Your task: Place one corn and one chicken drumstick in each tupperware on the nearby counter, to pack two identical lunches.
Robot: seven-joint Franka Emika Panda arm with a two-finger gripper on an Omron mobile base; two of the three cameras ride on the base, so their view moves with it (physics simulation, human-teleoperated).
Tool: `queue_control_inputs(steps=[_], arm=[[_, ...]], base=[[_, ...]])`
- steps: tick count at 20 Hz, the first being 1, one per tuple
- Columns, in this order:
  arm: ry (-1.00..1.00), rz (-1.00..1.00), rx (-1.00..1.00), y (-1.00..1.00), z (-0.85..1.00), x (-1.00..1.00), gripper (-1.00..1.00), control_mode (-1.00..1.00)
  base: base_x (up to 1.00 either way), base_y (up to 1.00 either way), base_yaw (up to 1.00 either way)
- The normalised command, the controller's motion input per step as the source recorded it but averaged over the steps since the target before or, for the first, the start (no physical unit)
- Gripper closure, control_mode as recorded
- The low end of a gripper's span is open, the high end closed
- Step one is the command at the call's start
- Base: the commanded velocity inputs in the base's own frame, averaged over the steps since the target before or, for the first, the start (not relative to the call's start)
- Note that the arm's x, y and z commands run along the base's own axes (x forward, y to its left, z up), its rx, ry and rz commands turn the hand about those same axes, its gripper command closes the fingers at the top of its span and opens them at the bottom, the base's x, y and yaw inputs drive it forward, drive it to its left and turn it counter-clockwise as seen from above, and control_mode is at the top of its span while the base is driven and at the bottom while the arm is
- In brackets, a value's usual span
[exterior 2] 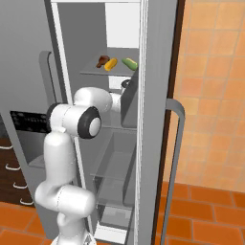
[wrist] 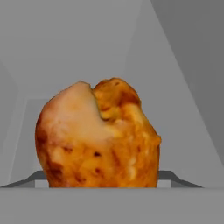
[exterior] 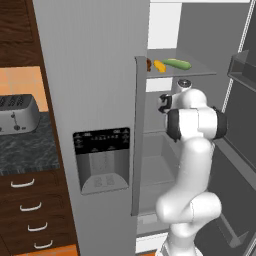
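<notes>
- Orange-brown chicken drumstick (wrist: 98,135) sits right before your gripper (exterior: 161,103), inside the fridge (exterior: 90,75).
- Whether the jaws grasp it, you cannot tell.
- Corn (exterior: 159,66) lies on the upper shelf (exterior: 200,72).

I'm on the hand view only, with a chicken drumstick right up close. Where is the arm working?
Observer: Inside the open fridge, reaching in below the top shelf.
Operator: Anything on that shelf?
Observer: A corn cob, between another chicken drumstick and a green vegetable.
Operator: Is there a counter nearby?
Observer: Yes, a dark speckled counter left of the fridge, with a silver toaster on it.
</notes>
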Motion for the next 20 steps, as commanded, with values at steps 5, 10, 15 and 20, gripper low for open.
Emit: queue_control_inputs(steps=[5, 10, 15, 20], arm=[[-0.33, 0.00, 0.00, 0.00, 0.16, -0.51, 1.00, -1.00], [-0.14, 0.02, 0.02, 0.03, 0.96, -0.95, 1.00, -1.00], [0.11, 0.11, 0.02, 0.33, 1.00, -1.00, 1.00, -1.00], [0.34, 0.15, 0.01, 0.68, 1.00, -1.00, 1.00, -1.00]], base=[[0.00, 0.00, 0.00], [0.00, 0.00, 0.00], [0.00, 0.00, 0.00], [0.00, 0.00, 0.00]])
